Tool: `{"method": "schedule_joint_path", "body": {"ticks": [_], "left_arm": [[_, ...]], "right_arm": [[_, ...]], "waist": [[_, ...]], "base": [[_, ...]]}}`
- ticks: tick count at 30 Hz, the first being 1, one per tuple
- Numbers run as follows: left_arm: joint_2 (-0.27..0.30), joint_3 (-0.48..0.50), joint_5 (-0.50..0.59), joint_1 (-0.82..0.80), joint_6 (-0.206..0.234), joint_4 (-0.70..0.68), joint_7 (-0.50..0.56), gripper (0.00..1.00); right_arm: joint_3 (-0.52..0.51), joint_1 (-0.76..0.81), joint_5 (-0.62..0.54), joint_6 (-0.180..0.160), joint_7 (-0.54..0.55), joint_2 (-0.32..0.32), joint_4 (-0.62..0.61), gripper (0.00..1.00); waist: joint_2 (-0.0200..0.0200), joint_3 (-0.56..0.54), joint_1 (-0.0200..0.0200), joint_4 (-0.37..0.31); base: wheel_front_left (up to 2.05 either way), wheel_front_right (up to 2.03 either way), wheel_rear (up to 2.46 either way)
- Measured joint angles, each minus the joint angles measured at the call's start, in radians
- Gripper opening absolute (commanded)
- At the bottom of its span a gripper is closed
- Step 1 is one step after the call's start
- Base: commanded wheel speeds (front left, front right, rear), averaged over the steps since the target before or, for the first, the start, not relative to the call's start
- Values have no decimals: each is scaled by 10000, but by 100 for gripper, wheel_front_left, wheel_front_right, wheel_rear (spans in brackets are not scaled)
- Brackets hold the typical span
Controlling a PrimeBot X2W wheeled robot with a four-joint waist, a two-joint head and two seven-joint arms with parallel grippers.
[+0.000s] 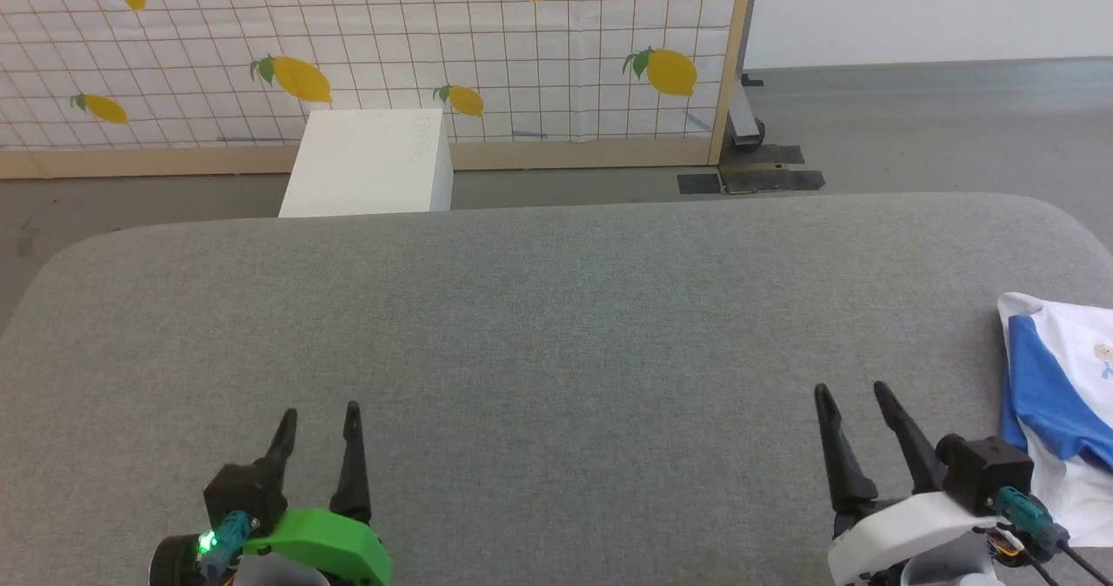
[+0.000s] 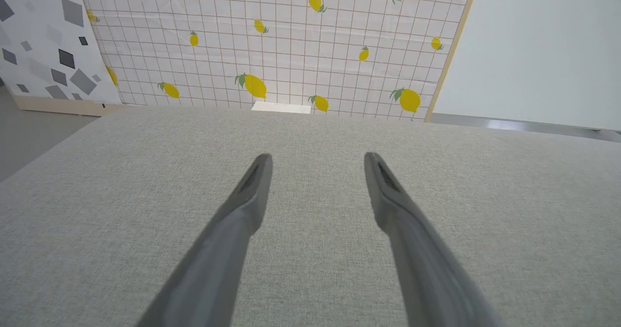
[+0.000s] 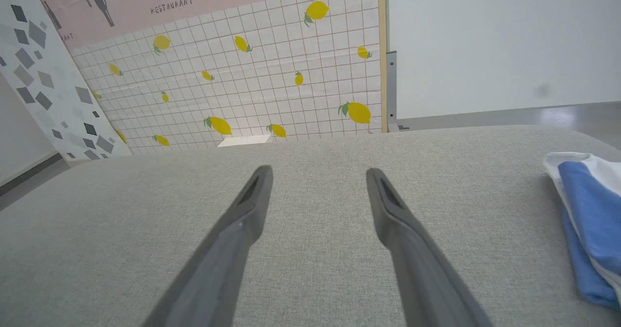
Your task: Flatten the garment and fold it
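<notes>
Plainly the garment [image 1: 1056,395] lies at the right edge of the bench [image 1: 556,308], beside the right gripper [image 1: 849,388]; that and the left gripper [image 1: 320,409] gape empty.

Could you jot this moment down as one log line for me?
left end effector: open, empty | right end effector: open, empty | garment: on grey surface, right of right end effector, untouched
</notes>
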Motion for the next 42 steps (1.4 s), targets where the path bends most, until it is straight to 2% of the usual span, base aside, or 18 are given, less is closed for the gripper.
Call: {"method": "schedule_joint_path", "body": {"ticks": [42], "left_arm": [[-54,77,495,1,0,-654,698,0]], "right_arm": [[-46,0,-500,0,604,-2,-639,0]], "waist": [[0,131,0,26]], "base": [[0,0,0]]}}
